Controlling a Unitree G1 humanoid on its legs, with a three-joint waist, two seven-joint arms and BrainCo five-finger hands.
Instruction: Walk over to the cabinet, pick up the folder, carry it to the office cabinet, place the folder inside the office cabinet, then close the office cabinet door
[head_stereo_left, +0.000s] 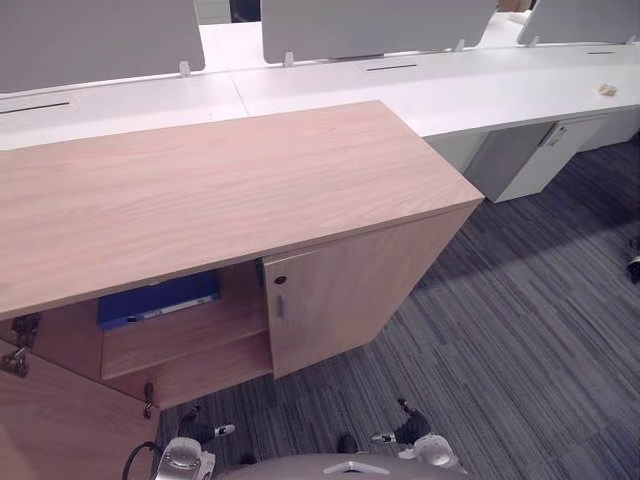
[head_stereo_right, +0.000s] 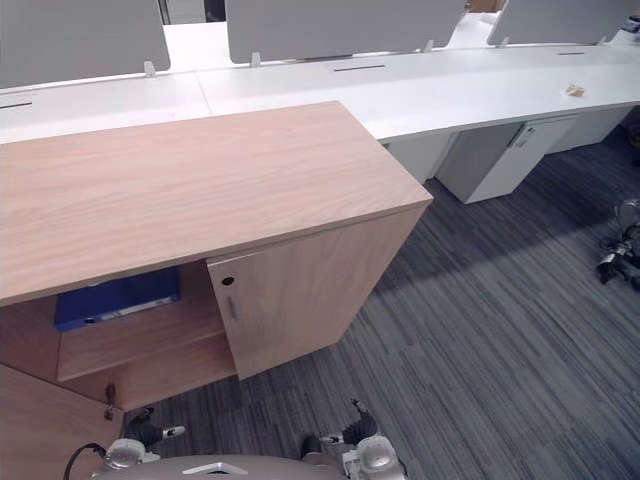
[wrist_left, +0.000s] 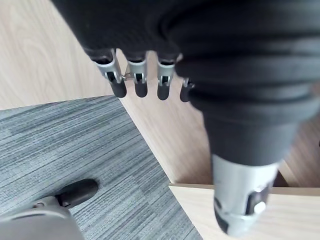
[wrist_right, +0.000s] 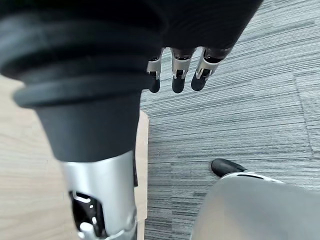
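In the left eye view, the blue folder (head_stereo_left: 158, 299) lies flat on a shelf (head_stereo_left: 185, 335) inside the wooden cabinet (head_stereo_left: 220, 190). The cabinet's left door (head_stereo_left: 50, 425) stands open. Its right door (head_stereo_left: 360, 280) is closed.

In the right eye view, long white desks (head_stereo_right: 450, 90) stand behind the cabinet. Grey carpet (head_stereo_right: 500, 320) covers the floor.

In the left wrist view, the left hand (wrist_left: 111, 70) hangs with loose, straight fingers and holds nothing.

In the right wrist view, the right hand (wrist_right: 178, 67) hangs the same way above the carpet, empty too.
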